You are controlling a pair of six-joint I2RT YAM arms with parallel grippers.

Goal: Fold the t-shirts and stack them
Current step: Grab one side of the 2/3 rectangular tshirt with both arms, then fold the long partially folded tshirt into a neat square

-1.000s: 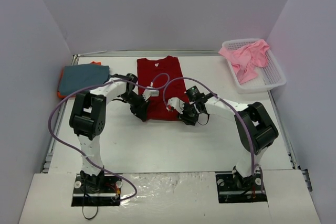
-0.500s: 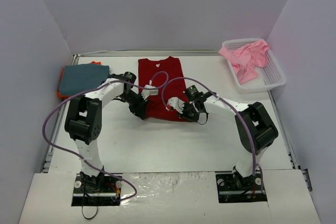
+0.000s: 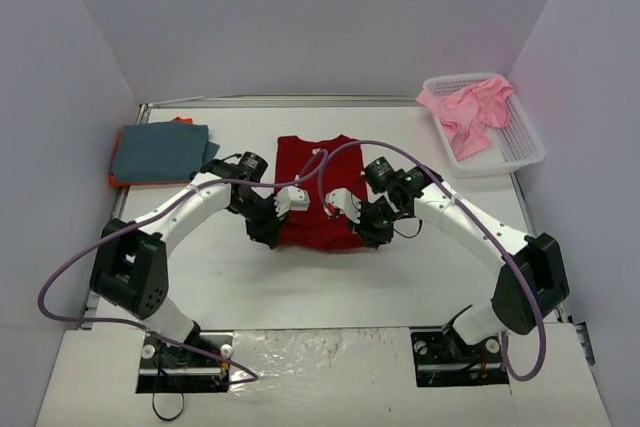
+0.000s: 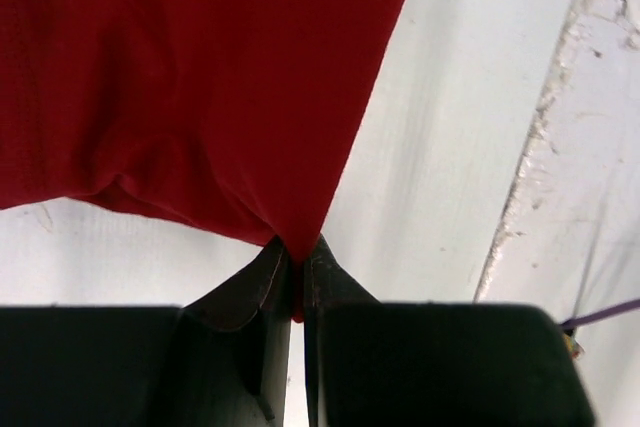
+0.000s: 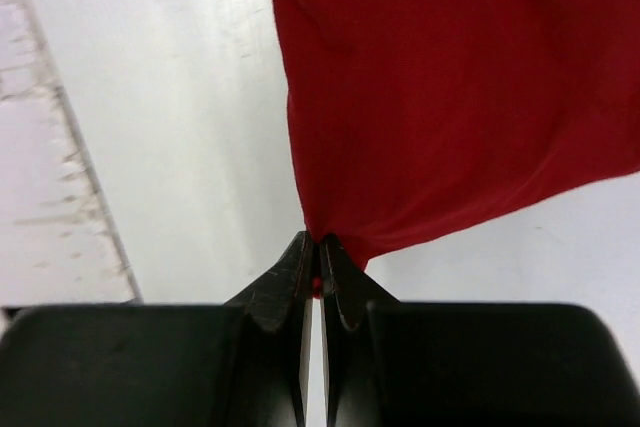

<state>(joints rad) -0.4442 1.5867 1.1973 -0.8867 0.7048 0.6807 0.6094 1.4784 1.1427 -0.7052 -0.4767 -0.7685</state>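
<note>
Mid-surface [image 3: 400, 277]: dark red t-shirt [image 3: 318, 172], near corners pinched by left gripper [image 3: 268, 230] & right gripper [image 3: 372, 230], both clamped on cloth, prob. for fold.

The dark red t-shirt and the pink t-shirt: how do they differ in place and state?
The dark red t-shirt lies spread in the middle of the table; the pink t-shirt sits crumpled in the white basket at the far right. The left gripper and the right gripper pinch the red one's near corners; nothing holds the pink one. Both are plain-coloured cloth.
</note>
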